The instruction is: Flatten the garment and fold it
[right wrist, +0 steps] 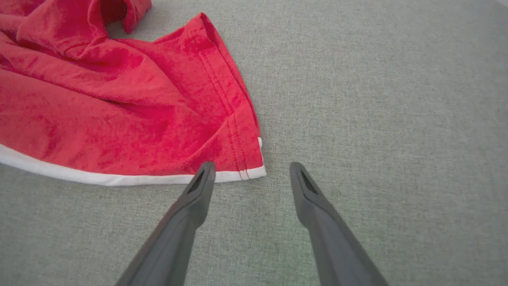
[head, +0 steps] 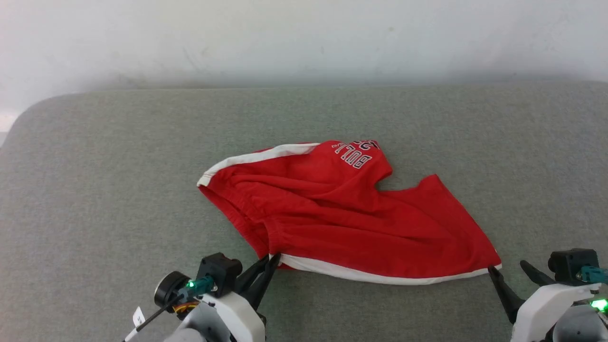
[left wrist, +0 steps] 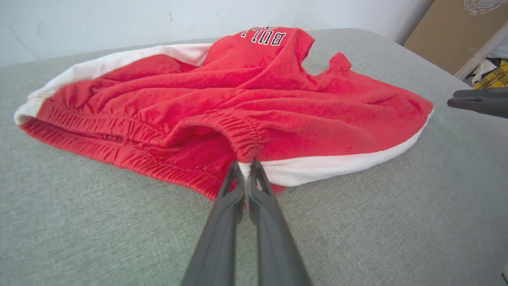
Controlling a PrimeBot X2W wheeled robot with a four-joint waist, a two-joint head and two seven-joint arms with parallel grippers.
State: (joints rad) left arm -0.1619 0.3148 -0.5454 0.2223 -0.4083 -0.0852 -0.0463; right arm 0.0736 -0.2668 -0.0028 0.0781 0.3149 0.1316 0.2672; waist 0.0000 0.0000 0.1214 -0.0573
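Observation:
The garment (head: pixel 342 213), red shorts with white trim, lies crumpled on the grey surface, gathered waistband toward the left. My left gripper (head: pixel 270 260) is shut on the garment's near waistband corner where red meets the white stripe; the pinch (left wrist: pixel 246 165) shows plainly in the left wrist view. My right gripper (head: pixel 506 268) stands open at the garment's near right hem corner. In the right wrist view its left fingertip (right wrist: pixel 204 171) touches the white hem edge of the garment (right wrist: pixel 119 99), and the corner lies just inside the gap of the gripper (right wrist: pixel 251 170).
A grey fabric surface (head: pixel 95 190) carries everything, with a pale wall behind its far edge. In the left wrist view the right gripper's dark finger (left wrist: pixel 476 101) shows at the right, and a brown board and clutter (left wrist: pixel 456 35) lie beyond the surface's corner.

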